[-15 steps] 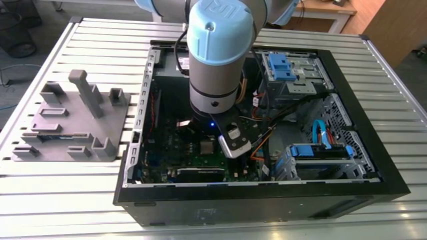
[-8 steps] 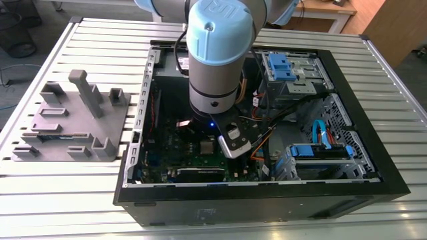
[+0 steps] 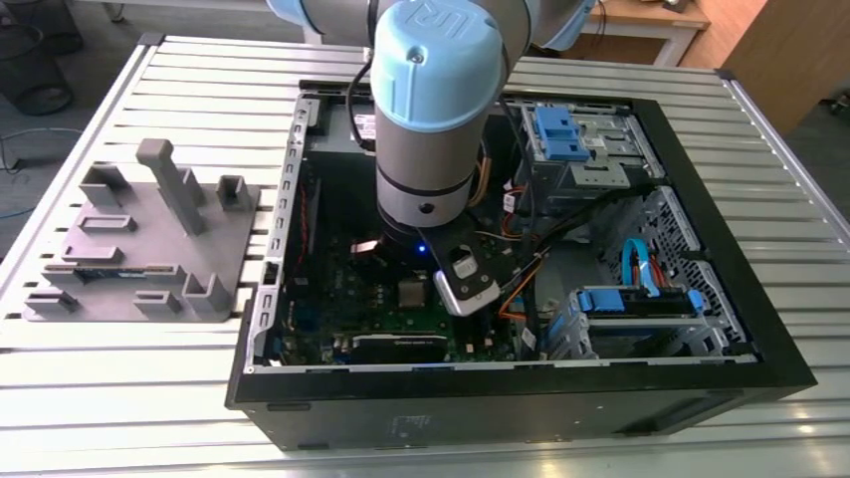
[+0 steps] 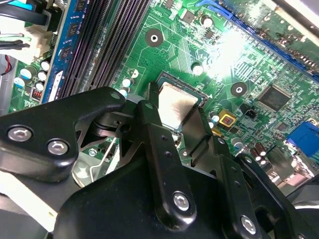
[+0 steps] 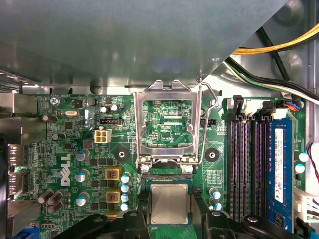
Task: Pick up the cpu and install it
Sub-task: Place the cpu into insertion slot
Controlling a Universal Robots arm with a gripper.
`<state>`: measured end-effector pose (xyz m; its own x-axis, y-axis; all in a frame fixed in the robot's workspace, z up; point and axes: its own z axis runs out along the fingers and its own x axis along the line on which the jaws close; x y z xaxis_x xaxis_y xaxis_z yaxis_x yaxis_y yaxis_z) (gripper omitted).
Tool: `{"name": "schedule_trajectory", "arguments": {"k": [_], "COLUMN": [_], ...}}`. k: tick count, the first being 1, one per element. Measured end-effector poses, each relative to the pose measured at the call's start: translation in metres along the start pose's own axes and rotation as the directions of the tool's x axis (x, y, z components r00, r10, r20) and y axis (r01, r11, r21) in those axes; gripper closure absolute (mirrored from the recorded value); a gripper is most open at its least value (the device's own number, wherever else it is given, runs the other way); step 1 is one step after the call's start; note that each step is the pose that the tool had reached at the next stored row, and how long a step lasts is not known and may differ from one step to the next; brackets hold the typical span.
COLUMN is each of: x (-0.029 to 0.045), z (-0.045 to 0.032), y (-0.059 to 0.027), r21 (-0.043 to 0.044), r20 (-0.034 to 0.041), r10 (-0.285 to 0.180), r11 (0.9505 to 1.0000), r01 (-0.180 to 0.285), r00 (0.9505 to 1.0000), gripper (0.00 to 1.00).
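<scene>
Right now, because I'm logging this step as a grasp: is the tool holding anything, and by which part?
The tool holds nothing yet; its fingers are closing on the cpu at two opposite side edges, low over the green motherboard.

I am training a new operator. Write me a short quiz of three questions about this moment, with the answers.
1. True or false: the metal frame is closed over the cpu.
2. The gripper is nearest to: A the memory slots; B the cpu; C the grey holder outside the case.
3. Fill in: the cpu sits at the socket on the green ____.
Key: 1 false, the metal frame stands open; 2 B; 3 motherboard.
</scene>
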<state>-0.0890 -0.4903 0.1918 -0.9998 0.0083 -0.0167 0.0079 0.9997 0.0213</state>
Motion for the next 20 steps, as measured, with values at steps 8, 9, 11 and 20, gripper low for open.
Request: {"name": "schedule_trajectory", "arguments": {"k": [8,9,11,20], "x": [0.0,0.0,0.0001,0.0], "z": [0.0001,0.0,0.0,0.0003], "y": [0.0,-0.0001,0.0,0.0], "r21": [0.0001,0.0005,0.0004,0.0002], "r20": [0.0,-0.0003,-0.0002,-0.0001], "r10": [0.0,0.0,0.0,0.0], "r11": [1.0,1.0,1.0,1.0], "r01": [0.0,0.0,0.0,0.0], "r00": [1.0,1.0,1.0,1.0], "gripper": [0.54,0.55,0.55,0.6]}}
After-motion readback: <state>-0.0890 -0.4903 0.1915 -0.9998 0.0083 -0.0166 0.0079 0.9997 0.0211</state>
